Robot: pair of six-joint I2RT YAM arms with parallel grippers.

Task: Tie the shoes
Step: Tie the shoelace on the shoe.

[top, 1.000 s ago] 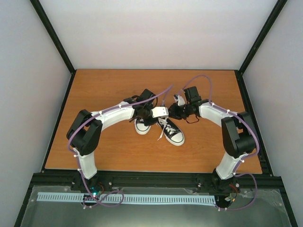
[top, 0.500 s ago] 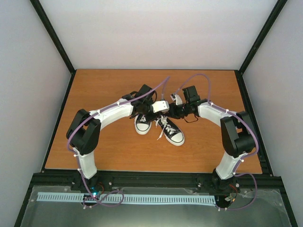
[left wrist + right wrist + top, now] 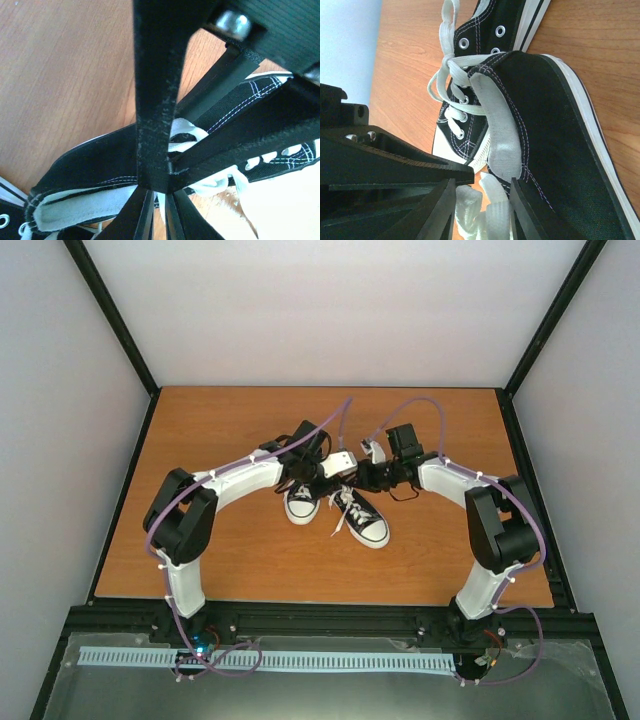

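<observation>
**A:** What sort of room is it?

**B:** A boxed-in cell. Plain pale walls stand at the back and on both sides, and black frame posts slant up the corners.

**A:** And the surface?

**B:** An orange-brown desk. The left wrist view shows fine wood grain on it. A black rail runs along the near edge, where the two arms are bolted. Nearer than that, a white slotted strip lies on a grey sheet.

**A:** Where are the shoes?

**B:** The shoes sit about the middle of the desk, soles down. Their white toe caps face the near edge. The heels are close together and the toes fan apart.

**A:** What about the left claw?

**B:** The left claw is down over the heel end of the pair. Its fingers are pressed almost together, pinching a white lace.

**A:** And the right claw?

**B:** The right claw comes in low from the right, next to the black canvas heel. Its fingers stand apart, with lace folds lying in the gap.

**A:** Anything else overhead?

**B:** Purple cables arch above both arms.
</observation>
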